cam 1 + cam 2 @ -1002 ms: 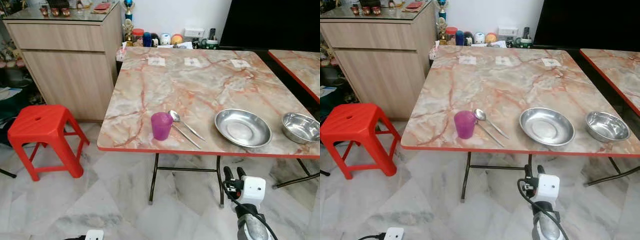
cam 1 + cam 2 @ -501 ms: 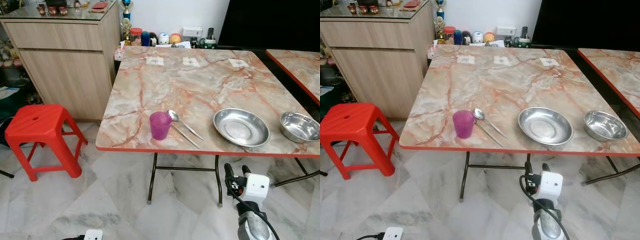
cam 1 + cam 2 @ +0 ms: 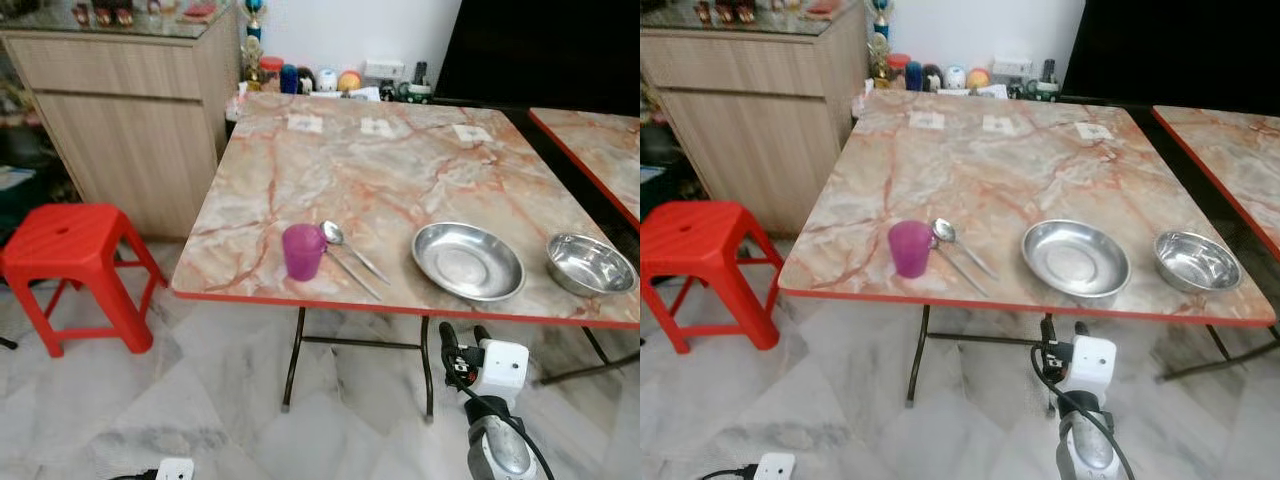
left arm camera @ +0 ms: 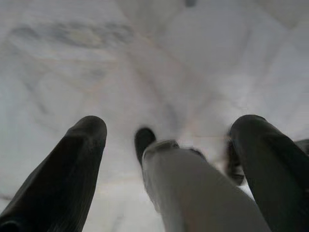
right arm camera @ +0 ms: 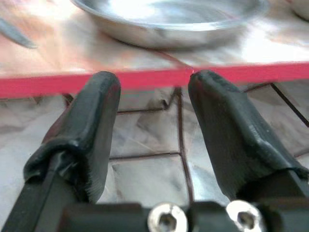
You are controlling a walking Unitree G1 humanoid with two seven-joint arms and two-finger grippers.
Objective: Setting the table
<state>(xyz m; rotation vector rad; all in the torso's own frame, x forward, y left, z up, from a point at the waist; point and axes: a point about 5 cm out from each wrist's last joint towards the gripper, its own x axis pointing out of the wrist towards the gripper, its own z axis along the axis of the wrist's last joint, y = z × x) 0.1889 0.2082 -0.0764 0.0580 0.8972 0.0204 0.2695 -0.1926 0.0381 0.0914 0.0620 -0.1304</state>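
The right gripper (image 3: 461, 342) hangs below the table's red edge (image 3: 400, 306) with its fingers spread and nothing between them, while the left gripper (image 4: 164, 159) points at the floor, also spread and empty. Just past the edge, at about 12 o'clock from the right gripper, sits the steel plate (image 3: 467, 261); it looks light, stiff and slippery, so its raised rim is probably the best hold. At 10 o'clock the purple cup (image 3: 302, 251) touches the spoon (image 3: 352, 250), at 2 o'clock lies the bowl (image 3: 591, 264), and beyond them the tabletop is open.

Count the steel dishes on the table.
2. A wide shallow steel plate near the front edge, right of the spoon; a smaller steel bowl further right, by the table's corner. None look hidden.
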